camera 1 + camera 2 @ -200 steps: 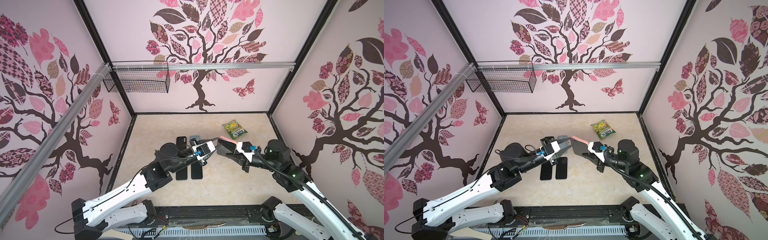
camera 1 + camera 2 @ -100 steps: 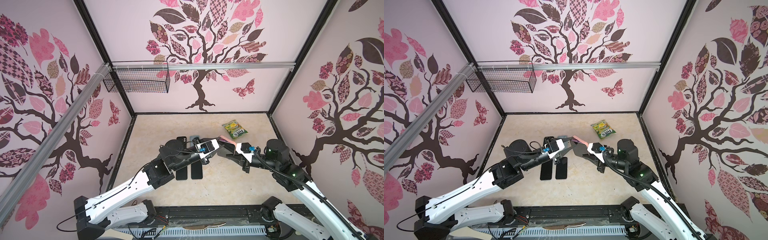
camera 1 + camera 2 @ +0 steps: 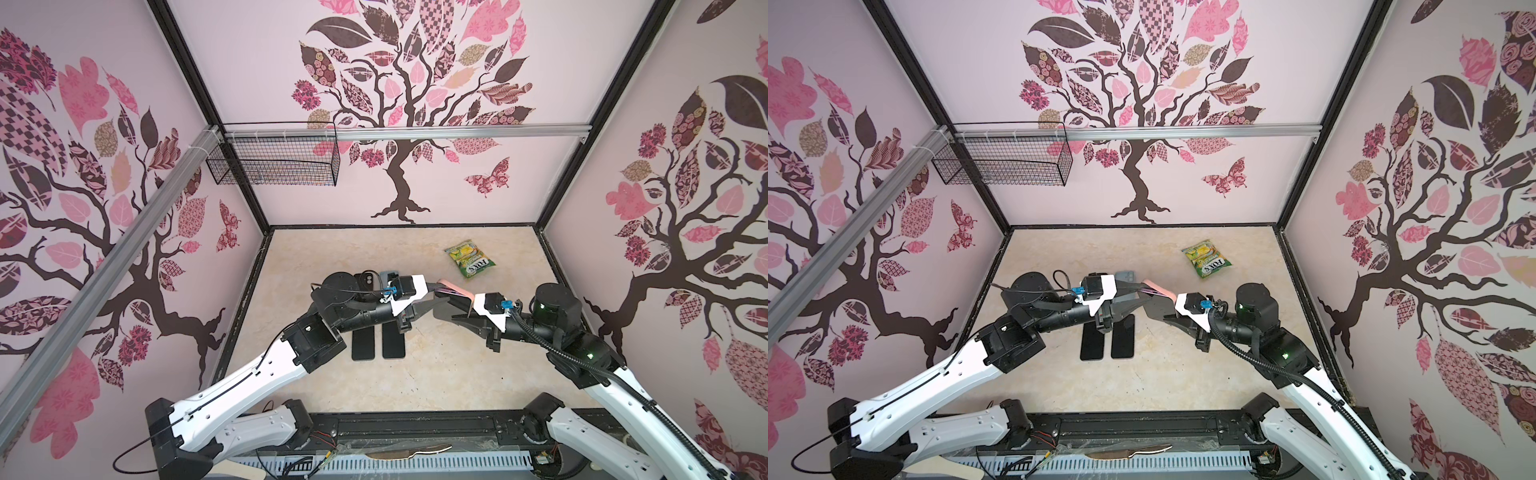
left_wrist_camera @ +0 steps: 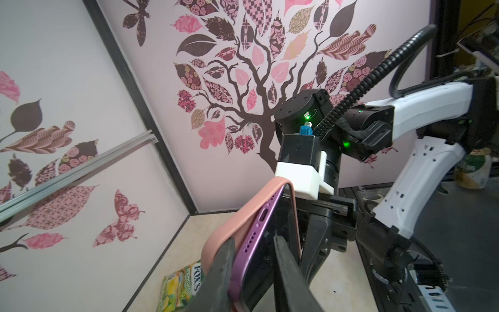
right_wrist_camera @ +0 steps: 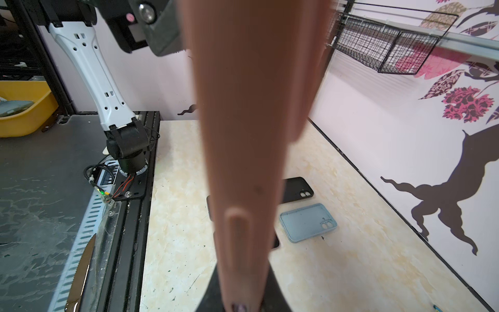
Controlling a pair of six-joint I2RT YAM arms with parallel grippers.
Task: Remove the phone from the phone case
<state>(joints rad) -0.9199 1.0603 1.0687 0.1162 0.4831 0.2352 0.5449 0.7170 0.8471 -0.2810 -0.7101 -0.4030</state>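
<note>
Top views both show a beige marbled tabletop (image 3: 440, 374) inside tree-decal walls (image 3: 299, 208).

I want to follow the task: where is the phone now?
In both top views the phone, partly in its case, hangs above the table's middle between the left gripper and right gripper, nearer the robot than the candy bag.

Arms inward, left hand (image 3: 431, 301) and right hand (image 3: 452, 306) tip to tip, both sets of jaws narrow
</note>
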